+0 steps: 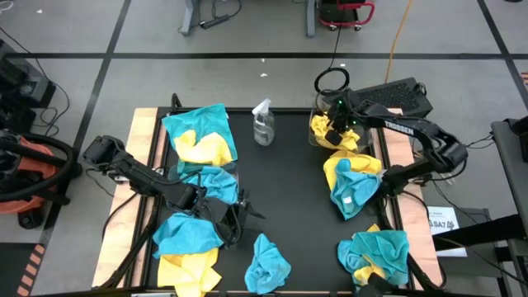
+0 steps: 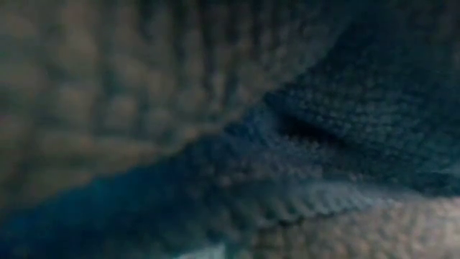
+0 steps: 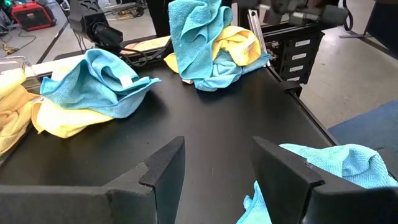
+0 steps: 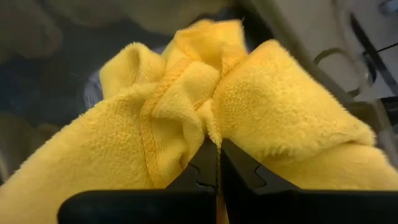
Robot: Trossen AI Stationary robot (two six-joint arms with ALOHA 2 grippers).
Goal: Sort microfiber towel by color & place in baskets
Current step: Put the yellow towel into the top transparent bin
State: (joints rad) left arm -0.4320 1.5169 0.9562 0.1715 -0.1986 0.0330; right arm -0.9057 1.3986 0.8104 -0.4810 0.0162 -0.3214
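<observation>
The sorting looks only partly done, as far as the views allow a judgement. The right pincer (image 4: 217, 163) is closed on a yellow towel (image 4: 186, 124), whose folds bunch up around the fingers in the right wrist view. From above, that pincer sits over the clear basket (image 1: 318, 132) at the far right of the tabletop (image 1: 289, 181), where yellow cloth already lies — so yellow seems to be collecting there. A second basket (image 1: 231, 175) on the left side appears to hold a teal towel (image 1: 216, 183), though its clear walls are hard to make out.

Plenty is left. Mixed heaps of teal and yellow cloth remain: one at the far left (image 1: 198, 134), one at the near left (image 1: 188, 246), one in the middle right (image 1: 353, 183), one at the near right (image 1: 375, 254), and a lone teal towel at the near edge (image 1: 268, 264).

The left pincer (image 3: 214, 171) hangs well above the dark surface near the middle left — fingers wide apart, holding nothing — with a teal cloth just beside one finger.

The tabletop is matt black with pale wooden edges, and a clear spray bottle (image 1: 262, 124) stands near its far side. Around it is grey floor marked with dark lines, cables, and an orange cord. The low view is blocked by cloth pressed close to it.
</observation>
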